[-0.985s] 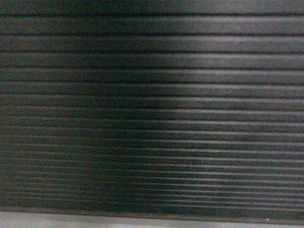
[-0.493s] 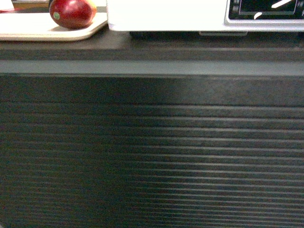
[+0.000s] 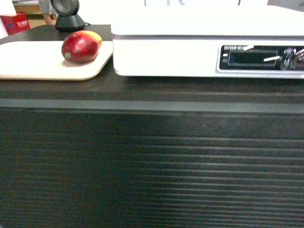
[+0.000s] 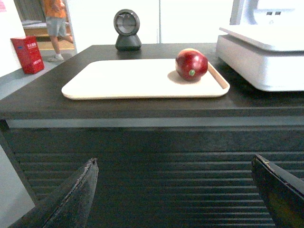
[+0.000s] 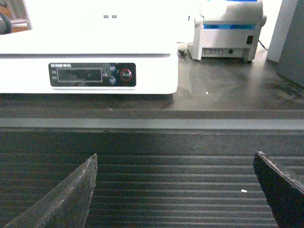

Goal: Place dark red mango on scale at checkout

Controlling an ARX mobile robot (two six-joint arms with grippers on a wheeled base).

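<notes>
A beige tray [image 4: 118, 80] with rounded corners is lying flat near the front edge of a dark surface, its long side facing the left wrist camera; it is also showing at upper left in the head view [image 3: 28, 61]. Behind it a black dome-shaped barcode scanner [image 4: 127, 29] is standing upright on its base. A red box [image 4: 27, 54] is sitting on the floor at far left, and a person in an orange top and grey shorts [image 4: 56, 23] is standing in the doorway beyond. In the right wrist view, a white receipt printer [image 5: 230, 29] with a blue stripe is sitting at upper right.
</notes>
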